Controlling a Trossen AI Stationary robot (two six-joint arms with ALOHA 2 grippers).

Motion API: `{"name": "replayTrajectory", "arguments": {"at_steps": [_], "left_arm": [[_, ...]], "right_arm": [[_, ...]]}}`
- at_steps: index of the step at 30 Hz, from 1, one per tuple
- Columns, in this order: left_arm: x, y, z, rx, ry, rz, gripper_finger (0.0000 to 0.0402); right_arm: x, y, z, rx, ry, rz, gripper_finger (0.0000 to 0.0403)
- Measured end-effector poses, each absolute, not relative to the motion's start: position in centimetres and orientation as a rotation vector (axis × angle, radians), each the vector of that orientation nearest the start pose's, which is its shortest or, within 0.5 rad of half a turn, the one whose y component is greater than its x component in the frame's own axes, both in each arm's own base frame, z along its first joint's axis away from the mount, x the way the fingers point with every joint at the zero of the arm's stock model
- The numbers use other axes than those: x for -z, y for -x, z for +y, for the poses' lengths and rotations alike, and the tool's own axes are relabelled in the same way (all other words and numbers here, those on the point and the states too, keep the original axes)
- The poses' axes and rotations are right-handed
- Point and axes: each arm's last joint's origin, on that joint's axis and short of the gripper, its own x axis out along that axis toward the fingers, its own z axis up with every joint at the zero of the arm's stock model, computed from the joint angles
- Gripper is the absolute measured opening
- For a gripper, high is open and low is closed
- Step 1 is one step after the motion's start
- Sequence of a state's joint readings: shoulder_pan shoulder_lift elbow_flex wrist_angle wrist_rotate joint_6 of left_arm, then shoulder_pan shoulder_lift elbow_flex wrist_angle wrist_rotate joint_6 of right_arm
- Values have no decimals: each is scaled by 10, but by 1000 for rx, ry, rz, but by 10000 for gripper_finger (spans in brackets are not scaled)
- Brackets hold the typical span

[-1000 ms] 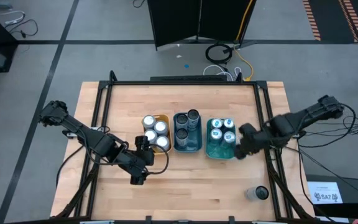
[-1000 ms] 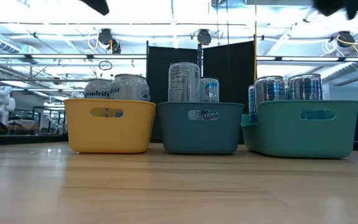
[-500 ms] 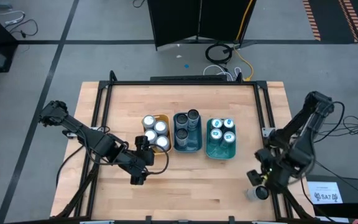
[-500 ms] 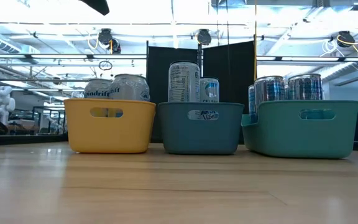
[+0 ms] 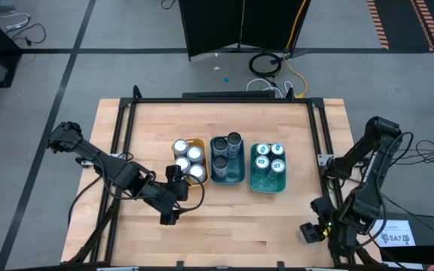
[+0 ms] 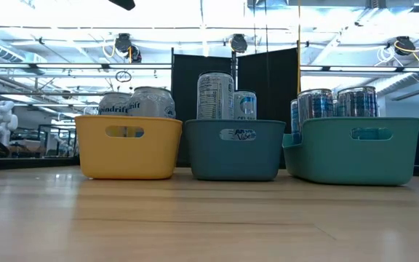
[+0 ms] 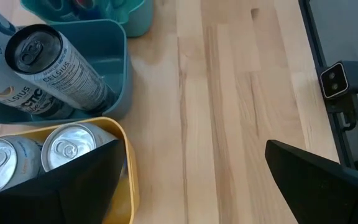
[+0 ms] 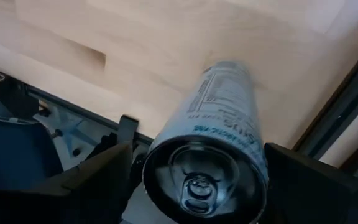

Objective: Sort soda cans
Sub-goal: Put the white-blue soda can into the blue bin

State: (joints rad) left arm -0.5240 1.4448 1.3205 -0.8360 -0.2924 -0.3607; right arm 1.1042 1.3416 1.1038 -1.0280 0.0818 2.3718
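Three trays stand in a row mid-table: yellow (image 5: 189, 160), blue (image 5: 227, 159) and teal (image 5: 267, 167). Silver cans (image 5: 187, 159) stand in the yellow one, dark cans (image 5: 224, 154) in the blue one, and silver cans with blue marks (image 5: 268, 158) in the teal one. A lone silver can (image 5: 306, 234) stands upright on its base near the table's near right corner. My right gripper (image 5: 314, 229) is open over it, one finger on each side of its top (image 8: 201, 180). My left gripper (image 5: 175, 196) waits open by the yellow tray's near left corner. My right gripper comes at the lone can from above, slanting, with its fingers (image 8: 79, 186) on either side of the upper wall (image 8: 225, 106). The gaps are very small, and I cannot tell whether a finger touches the can. The can stands on the table.
The lone can stands close to the table's dark frame rail (image 8: 340, 118) and near edge. Bare wood (image 5: 232, 218) lies between the trays and the near edge. The low view shows the three trays (image 6: 233, 149) side by side, cans rising above their rims.
My right gripper has swung from beside the teal tray's right side toward the table's near right corner and come down over the lone can, which has stayed put. The left arm has kept still.
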Motion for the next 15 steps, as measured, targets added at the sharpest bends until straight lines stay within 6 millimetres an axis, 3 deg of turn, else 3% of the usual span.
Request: {"name": "replayTrajectory", "arguments": {"at_steps": [15], "left_arm": [[-317, -259, -140, 55, -37, 883, 400]], "right_arm": [[-243, -117, 234, 751, -1104, 1388, 352]]}}
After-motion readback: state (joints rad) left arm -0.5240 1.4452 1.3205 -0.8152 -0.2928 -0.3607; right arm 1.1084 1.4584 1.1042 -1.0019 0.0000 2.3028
